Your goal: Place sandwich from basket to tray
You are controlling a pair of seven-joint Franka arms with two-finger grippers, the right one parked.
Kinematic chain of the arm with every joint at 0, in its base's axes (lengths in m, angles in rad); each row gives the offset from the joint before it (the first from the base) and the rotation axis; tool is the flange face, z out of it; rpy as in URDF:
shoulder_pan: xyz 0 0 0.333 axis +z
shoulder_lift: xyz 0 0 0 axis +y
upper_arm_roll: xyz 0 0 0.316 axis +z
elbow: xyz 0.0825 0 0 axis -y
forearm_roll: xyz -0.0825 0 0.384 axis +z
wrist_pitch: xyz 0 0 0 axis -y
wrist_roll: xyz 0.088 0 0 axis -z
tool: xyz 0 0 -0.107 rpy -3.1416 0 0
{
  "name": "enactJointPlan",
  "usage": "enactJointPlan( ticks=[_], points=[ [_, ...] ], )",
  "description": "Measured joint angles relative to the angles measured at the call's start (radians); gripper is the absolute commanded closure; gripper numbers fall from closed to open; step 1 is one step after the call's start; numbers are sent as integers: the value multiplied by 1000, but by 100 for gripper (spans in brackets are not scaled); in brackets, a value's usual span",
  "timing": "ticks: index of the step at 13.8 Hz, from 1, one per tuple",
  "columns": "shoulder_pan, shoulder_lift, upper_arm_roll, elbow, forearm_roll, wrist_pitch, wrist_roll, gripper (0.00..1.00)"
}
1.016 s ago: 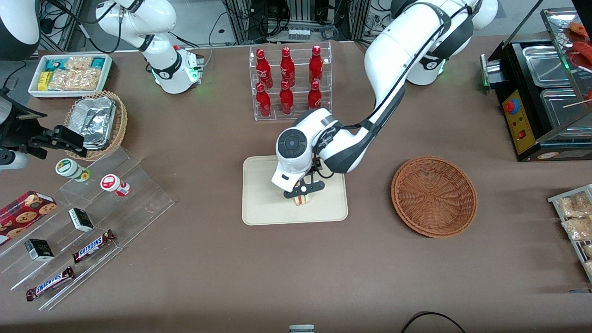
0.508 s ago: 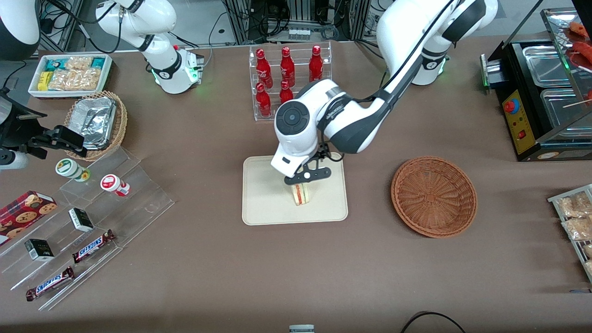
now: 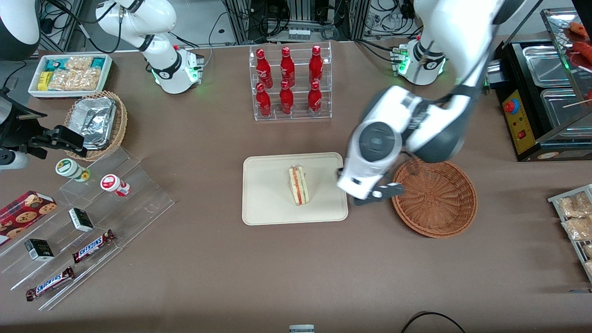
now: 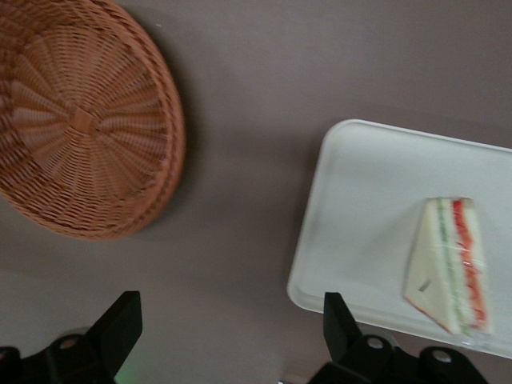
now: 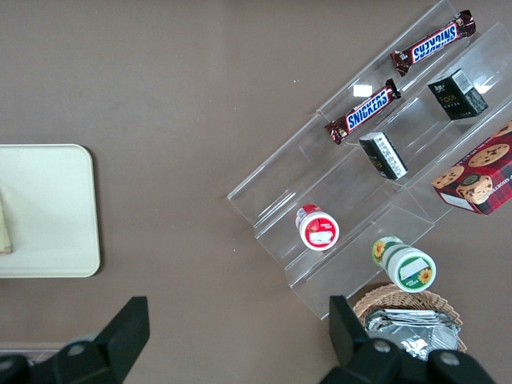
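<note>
A: No longer over the tray (image 3: pixel 263 194) as a second ago; hangs now above the strip of brown table (image 3: pixel 296 277) between tray and basket (image 3: pixel 434 199).

B: Meaning the gripper (image 3: pixel 377 195)?

A: Yes. Raised off the table, just beside the basket's rim and near the tray's edge. Touches neither.

B: And the fingers (image 4: pixel 120 324)?

A: Spread wide, grasping nothing. Clear enough from the wrist camera: only bare table between the two black tips.

B: Whereabouts of the sandwich (image 3: pixel 298 186)?

A: On the tray, near its middle, apart from the rim all round. Lies free, well apart from the gripper. Shows red and green filling stripes along one long edge, with pale bread on either side. Looks like a wedge under clear wrap from the wrist camera.

B: And the basket?

A: Stands on the table toward the working arm's end, near the tray but not touching it. Shows round, shallow, reddish-brown wicker.

B: Anything else nearby?

A: Only a clear rack of red bottles (image 3: pixel 291 83), farther from the front camera than the tray. Also a clear stepped stand (image 3: pixel 115 194) with chocolate bars (image 3: pixel 92 246), toward the parked arm's end of the table.
</note>
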Motion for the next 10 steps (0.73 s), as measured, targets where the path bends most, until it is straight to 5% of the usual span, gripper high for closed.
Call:
enactJointPlan(
  ticks=[10],
  points=[
    [297, -257, 25, -221, -56, -65, 551, 0]
  ],
)
